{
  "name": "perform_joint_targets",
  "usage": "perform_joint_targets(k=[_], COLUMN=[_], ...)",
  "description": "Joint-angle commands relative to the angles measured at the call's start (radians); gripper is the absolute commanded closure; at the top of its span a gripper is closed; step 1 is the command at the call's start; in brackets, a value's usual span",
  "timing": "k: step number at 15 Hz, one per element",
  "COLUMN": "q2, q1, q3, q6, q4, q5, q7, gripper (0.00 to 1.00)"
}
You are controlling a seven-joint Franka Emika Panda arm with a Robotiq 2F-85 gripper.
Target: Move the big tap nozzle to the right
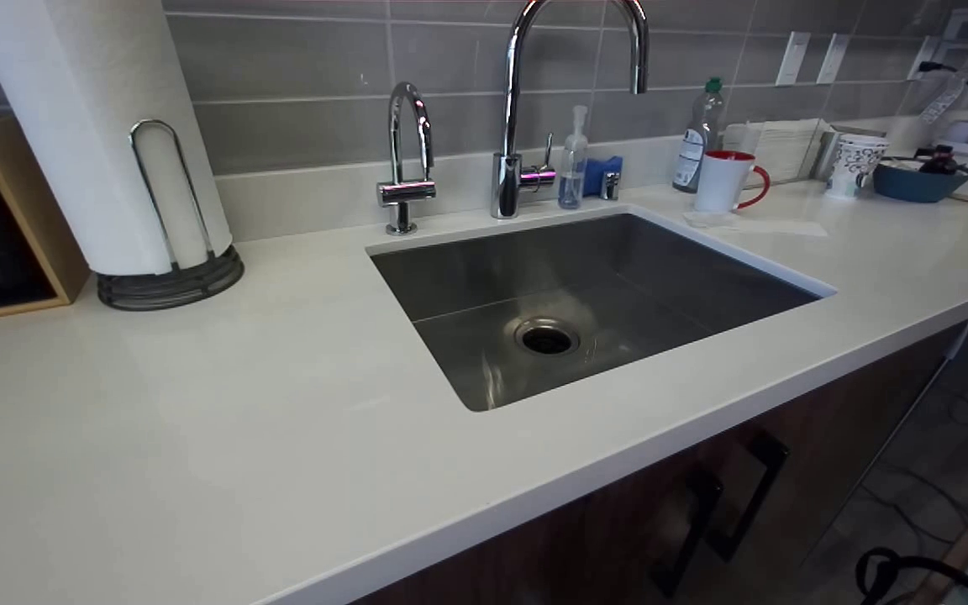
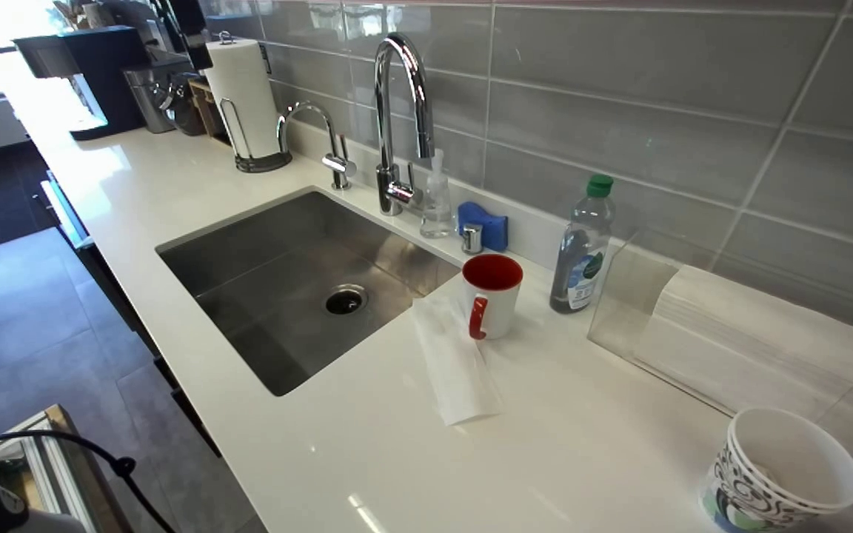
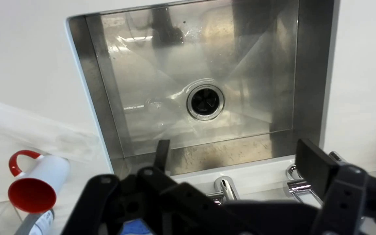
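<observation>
The big tap nozzle is a tall chrome gooseneck, seen in both exterior views (image 1: pixel 513 101) (image 2: pixel 383 111). It stands behind the sink, and its spout end points down to the right of its base in both views. Its arch top is cut off in an exterior view. In the wrist view, the lower part of the big tap nozzle (image 3: pixel 227 187) shows between the fingers and its upper part is hidden by the gripper. My gripper (image 3: pixel 234 147) is open, with its fingers wide apart and nothing between the tips. The tips appear over the back of the sink.
The small chrome tap (image 1: pixel 400 160) stands left of the big one. A steel sink (image 1: pixel 425 294) lies in front. Nearby are a soap pump (image 2: pixel 437 203), blue sponge (image 2: pixel 497 226), red-white mug (image 2: pixel 497 311), dish-soap bottle (image 2: pixel 582 255) and paper-towel roll (image 1: pixel 97 126).
</observation>
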Motion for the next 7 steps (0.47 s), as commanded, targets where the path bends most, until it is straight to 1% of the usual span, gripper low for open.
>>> perform_joint_targets(k=[1,3,7], q2=[-0.016,-0.038,-0.041], q1=[-0.015,-0.015,-0.015], q3=[0.011,0.009,0.008], q6=[0.001,0.003,0.004], q4=[0.003,0.003,0.0], q5=[0.005,0.005,0.005], q7=[-0.027,-0.052,-0.061], gripper=[0.0,0.0,0.0])
